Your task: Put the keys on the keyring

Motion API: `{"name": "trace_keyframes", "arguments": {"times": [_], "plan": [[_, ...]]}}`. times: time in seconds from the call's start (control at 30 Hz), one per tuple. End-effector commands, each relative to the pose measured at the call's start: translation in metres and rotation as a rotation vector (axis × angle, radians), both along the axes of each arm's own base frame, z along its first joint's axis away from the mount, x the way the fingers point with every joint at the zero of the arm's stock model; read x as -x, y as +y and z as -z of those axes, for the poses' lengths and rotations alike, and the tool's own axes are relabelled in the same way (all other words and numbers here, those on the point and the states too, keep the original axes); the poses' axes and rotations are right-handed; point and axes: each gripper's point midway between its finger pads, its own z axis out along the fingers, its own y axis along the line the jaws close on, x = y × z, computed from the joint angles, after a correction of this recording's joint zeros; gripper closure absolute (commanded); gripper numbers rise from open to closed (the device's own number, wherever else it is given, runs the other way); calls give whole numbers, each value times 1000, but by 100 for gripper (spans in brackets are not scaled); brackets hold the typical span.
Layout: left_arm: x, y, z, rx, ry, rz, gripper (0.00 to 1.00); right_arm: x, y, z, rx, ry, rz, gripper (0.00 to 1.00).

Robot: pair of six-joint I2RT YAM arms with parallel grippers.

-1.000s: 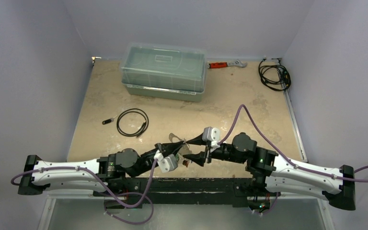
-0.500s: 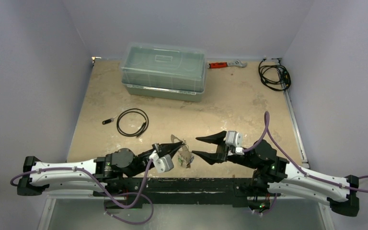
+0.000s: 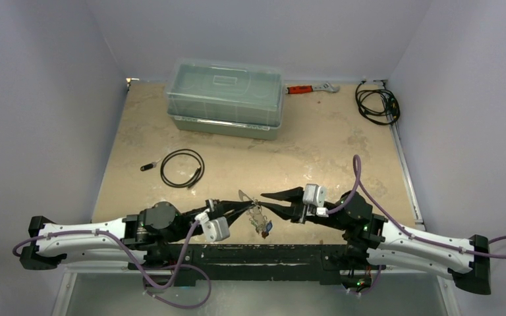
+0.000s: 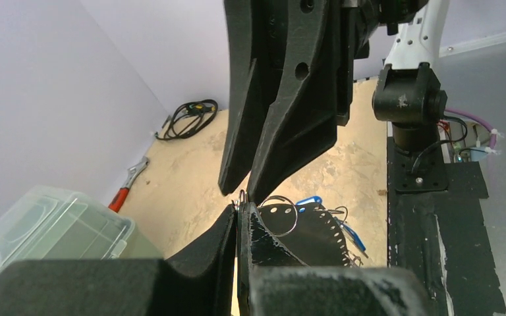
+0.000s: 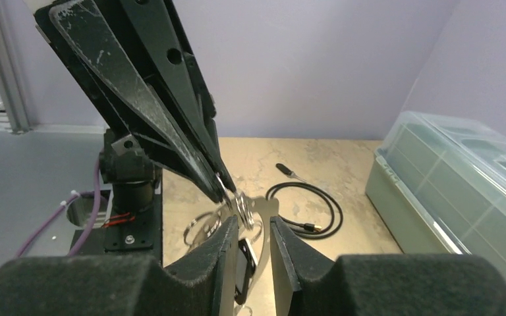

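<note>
My left gripper (image 3: 242, 208) is shut on the edge of the keyring (image 3: 244, 197), a flat silver-grey ring with small holes, held up over the near table edge. The keys (image 3: 261, 224) hang below it with their tags. In the left wrist view the keyring (image 4: 316, 237) shows dark, with a thin split ring and a blue tag (image 4: 308, 200) beside it. My right gripper (image 3: 268, 201) faces the left one tip to tip. Its jaws (image 5: 253, 227) stand a little apart around the keyring's rim (image 5: 267, 209), a small split ring and a dark tag (image 5: 245, 262).
A clear lidded box (image 3: 224, 99) stands at the back. An orange-handled wrench (image 3: 311, 87) lies beside it, and a black cable coil (image 3: 377, 104) at the back right. A thin black cable loop (image 3: 182, 168) and a small black-handled screwdriver (image 3: 147, 166) lie left of centre.
My right gripper drew back to the right, then came in again to the keyring with its jaws narrowed. The left gripper shifted slightly toward the near edge, still holding the keyring.
</note>
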Motion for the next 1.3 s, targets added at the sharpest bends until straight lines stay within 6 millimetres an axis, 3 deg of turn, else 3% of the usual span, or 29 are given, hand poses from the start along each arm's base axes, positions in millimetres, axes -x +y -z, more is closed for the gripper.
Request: {"name": "trace_keyframes", "arguments": {"times": [0.0, 0.53, 0.9, 1.13, 1.27], "plan": [[5, -1, -34, 90, -3, 29, 100, 11, 9, -26, -23, -58, -68, 72], [4, 3, -32, 88, 1, 21, 100, 21, 8, -23, 19, -47, -121, 63], [7, 1, -32, 88, 0, 39, 100, 20, 17, -19, 48, -55, -133, 63], [8, 0, -31, 92, 1, 46, 100, 15, 20, -19, 39, -54, -114, 83], [8, 1, -31, 95, 2, 46, 100, 15, 19, -21, 31, -61, -111, 90]]}}
